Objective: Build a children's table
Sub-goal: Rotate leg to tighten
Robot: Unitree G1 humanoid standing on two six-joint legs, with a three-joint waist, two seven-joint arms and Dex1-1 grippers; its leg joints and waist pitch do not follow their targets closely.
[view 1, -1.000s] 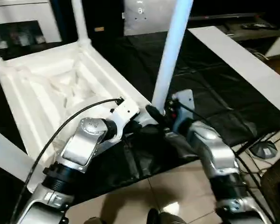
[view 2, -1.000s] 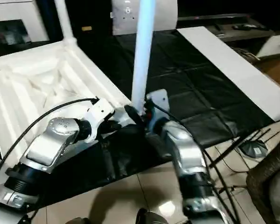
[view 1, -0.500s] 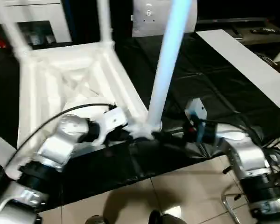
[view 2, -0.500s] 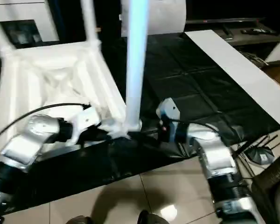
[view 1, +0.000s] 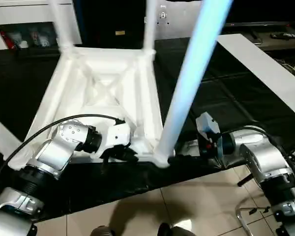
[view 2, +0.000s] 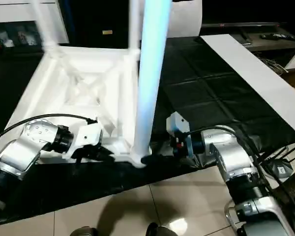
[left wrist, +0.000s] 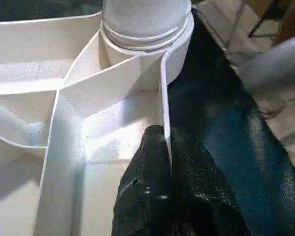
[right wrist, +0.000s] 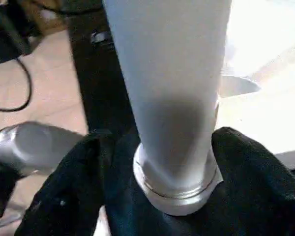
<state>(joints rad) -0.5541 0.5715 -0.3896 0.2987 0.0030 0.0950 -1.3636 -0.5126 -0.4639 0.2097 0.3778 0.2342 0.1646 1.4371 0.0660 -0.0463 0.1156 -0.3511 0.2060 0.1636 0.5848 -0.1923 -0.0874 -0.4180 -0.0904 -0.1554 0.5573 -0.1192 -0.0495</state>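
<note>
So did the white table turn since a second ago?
Yes. The table has turned: its edge by the near leg ran alongside the white board before; now its far corner has swung toward that board.

I can make out no writing, label, brand or number from here. A small yellowish tag [view 1: 119, 33] sits on the dark panel behind the upturned white plastic table [view 1: 105, 93], but its marking is too small to read.
</note>
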